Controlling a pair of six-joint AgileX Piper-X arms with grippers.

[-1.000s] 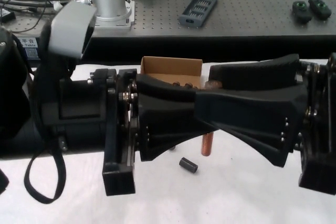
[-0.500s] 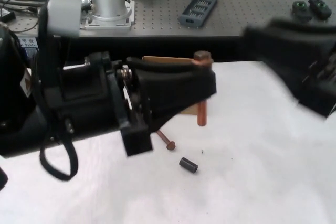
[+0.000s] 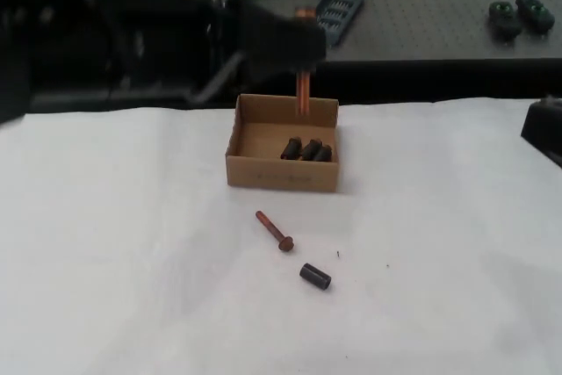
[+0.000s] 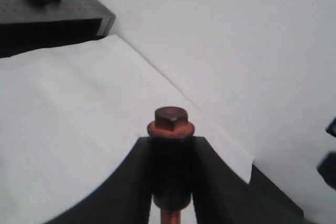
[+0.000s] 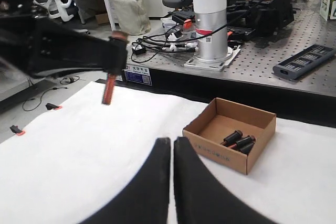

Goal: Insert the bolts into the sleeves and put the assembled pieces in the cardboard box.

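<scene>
1. High view: We see the cardboard box [image 3: 281, 173] standing on the white-covered worktop [image 3: 132, 261], with three assembled pieces [image 3: 307, 149] lying side by side on its floor, toward one corner. Nearer the camera, a loose bolt [image 3: 274, 230] lies on the cloth just in front of the box. A loose sleeve [image 3: 315, 277] lies close by, apart from the bolt. The left pincer [image 3: 301, 50], blurred, hangs raised and pinches a sleeved bolt [image 3: 303, 90] upright. From this angle the lower end of its shaft overlaps the box's far rim. A perforated metal table [image 3: 421, 6] runs behind the worktop.

2. Left wrist view: We look along the left pincer's two black fingers [image 4: 126, 187], which are clamped on the black sleeve of the sleeved bolt. The copper hexagonal head sits above the sleeve, and the threaded shaft comes out below it. White cloth lies beyond.

3. Right wrist view: We see the right pincer [image 5: 171, 145] low over the white worktop, its fingers pressed together with nothing between them. The cardboard box stands beyond it and to one side, and the three pieces show inside. Nearer the camera, the left arm holds the sleeved bolt high above the cloth, well apart from the box.
</scene>
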